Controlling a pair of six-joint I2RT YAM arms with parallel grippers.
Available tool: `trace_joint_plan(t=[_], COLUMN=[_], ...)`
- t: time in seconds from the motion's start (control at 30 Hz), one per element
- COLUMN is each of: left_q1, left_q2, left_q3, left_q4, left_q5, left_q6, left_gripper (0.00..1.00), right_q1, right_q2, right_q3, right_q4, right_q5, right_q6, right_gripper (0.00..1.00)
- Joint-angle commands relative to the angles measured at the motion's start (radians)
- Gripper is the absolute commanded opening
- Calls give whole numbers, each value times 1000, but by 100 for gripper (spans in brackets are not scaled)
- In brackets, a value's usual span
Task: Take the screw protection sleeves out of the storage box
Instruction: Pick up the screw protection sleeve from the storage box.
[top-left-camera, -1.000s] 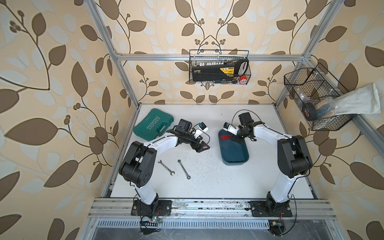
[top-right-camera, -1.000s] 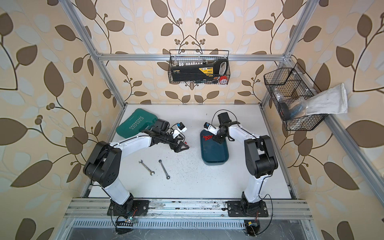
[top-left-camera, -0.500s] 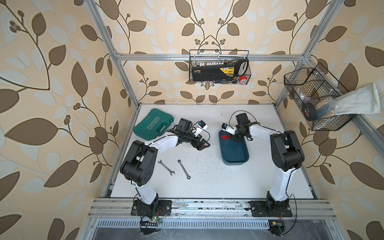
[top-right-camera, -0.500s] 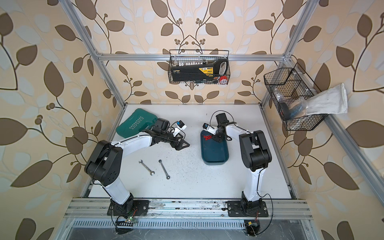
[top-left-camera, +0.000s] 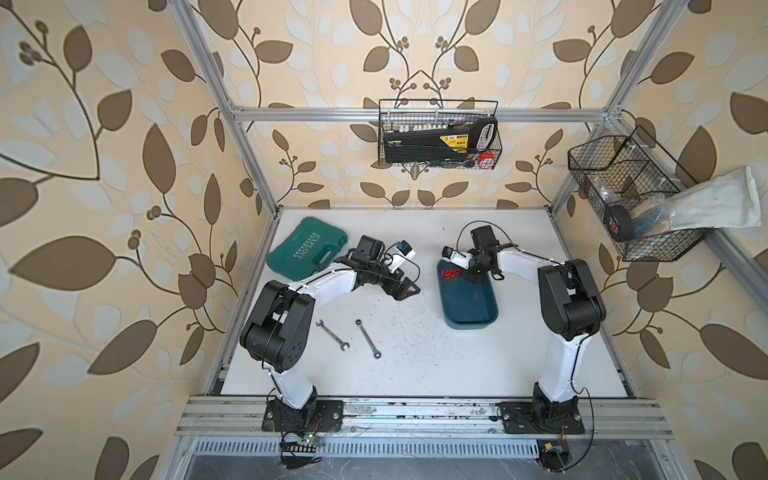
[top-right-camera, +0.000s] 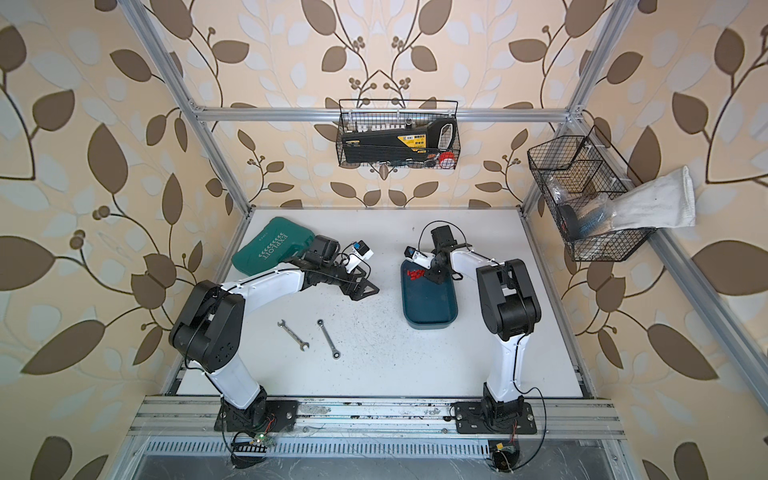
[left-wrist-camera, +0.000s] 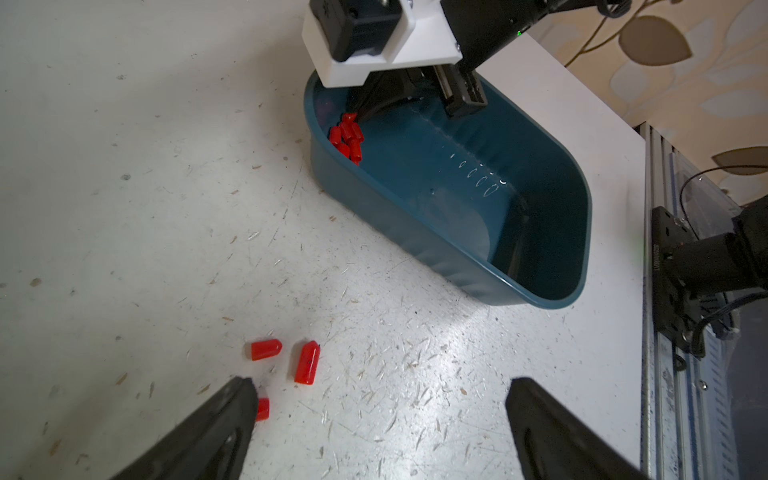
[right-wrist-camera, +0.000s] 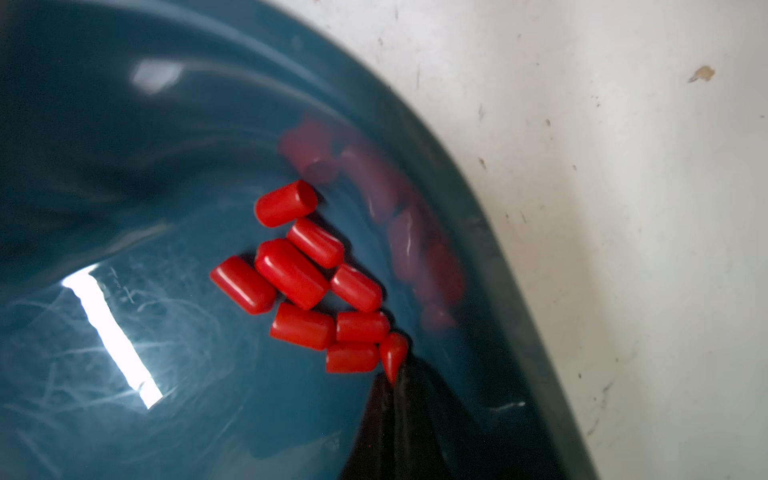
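Sleeves (right-wrist-camera: 291, 274) lie bunched in the box (right-wrist-camera: 124, 166), on its floor in the far corner nearest the left arm, close against the curved wall. We count eight of them loose there, all on their sides and touching one another. A ninth, the pinched sleeve (right-wrist-camera: 394, 353), sits at the edge of the bunch. The right gripper (right-wrist-camera: 395, 384) has its jaws closed on one end of it, squeezing that end to a taper, with the tips low beside the wall. In both top views the right gripper (top-left-camera: 465, 276) reaches down into the far end of the box (top-left-camera: 469, 307), and the sleeves (top-left-camera: 451, 273) show as a small red patch just beside it.

Three loose sleeves (left-wrist-camera: 307, 361) lie outside on the table (left-wrist-camera: 124, 166), clear of the box and near the left gripper (left-wrist-camera: 380, 380). Two lie in plain sight side by side, and we see the third half hidden behind one of that gripper's tips. The left gripper stands wide open with nothing between its jaws, low over the table and pointing toward the box.

Nearer the arm bases we see two wrenches (top-left-camera: 332, 336) flat on the table, apart from each other. A green case (top-left-camera: 307, 252) lies at the far left, beside the left arm.
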Motion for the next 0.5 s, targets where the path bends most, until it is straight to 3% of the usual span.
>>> trace_joint_plan(t=[0.0, 0.3, 0.47], left_q1=[-12, -11, -10], left_q2=[-58, -109, -151], left_q3=[22, 18, -10], left_q4=[-19, -80, -132], left_q5=[0, 4, 44], left_q6=[60, 185, 311], left_gripper=[99, 99, 99], right_q1=[4, 5, 57], right_q2=[-65, -277, -410], right_q3=[-37, -137, -136], right_q4=[-34, -112, -250], right_q5=[-17, -57, -215], right_q6=[26, 72, 154], right_gripper=[0, 0, 0])
